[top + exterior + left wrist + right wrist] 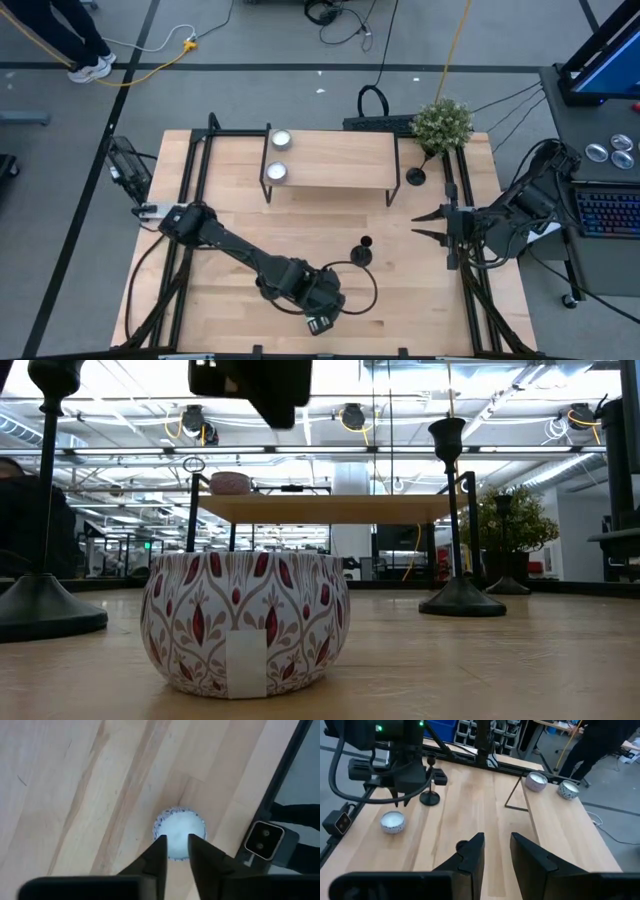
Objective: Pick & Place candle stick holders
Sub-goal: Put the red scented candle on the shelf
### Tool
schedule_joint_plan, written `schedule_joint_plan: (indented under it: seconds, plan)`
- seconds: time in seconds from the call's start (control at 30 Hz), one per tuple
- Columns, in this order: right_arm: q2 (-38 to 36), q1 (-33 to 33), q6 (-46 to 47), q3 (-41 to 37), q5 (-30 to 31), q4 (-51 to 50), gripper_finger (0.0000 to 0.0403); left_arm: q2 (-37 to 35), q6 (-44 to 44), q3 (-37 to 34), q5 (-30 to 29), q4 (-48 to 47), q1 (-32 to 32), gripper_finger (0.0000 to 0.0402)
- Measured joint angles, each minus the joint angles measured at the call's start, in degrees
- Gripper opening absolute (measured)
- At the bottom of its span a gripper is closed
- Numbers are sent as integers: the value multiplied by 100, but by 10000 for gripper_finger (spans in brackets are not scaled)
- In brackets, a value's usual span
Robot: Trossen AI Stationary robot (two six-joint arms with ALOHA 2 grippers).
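Observation:
Three black candle stick holders stand upright on their disc bases. One [362,255] is mid-table, one [416,177] stands beside the plant, and one [45,600] is near the front edge, hidden under my left arm in the high view. My left gripper [176,842] points down, open by a narrow gap, above a patterned candle tin [245,622] and clear of it. My right gripper [428,227] hangs open over the table's right side, pointing left, with nothing between its fingers.
A low wooden riser [330,160] at the far middle carries two candle tins [278,155]. A potted plant [442,122] stands at its right end. The low camera [265,840] sits at the front edge beside the patterned tin. Bare wood lies between riser and arms.

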Motion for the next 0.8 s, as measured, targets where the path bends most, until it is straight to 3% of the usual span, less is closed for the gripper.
schedule_joint_plan:
  seconds: [0.2, 0.4, 0.8]
  plan:
    - [-282, -1, 209, -498, 1, 246, 89, 12, 139, -103, -104, 34, -4, 156]
    - [-651, -2, 230, -1165, 0, 1009, 89, 119, 495, -109, -149, 55, -39, 202]
    - [-1220, -4, 244, -1628, 14, 1115, 89, 373, 988, -114, -100, 256, -30, 228]
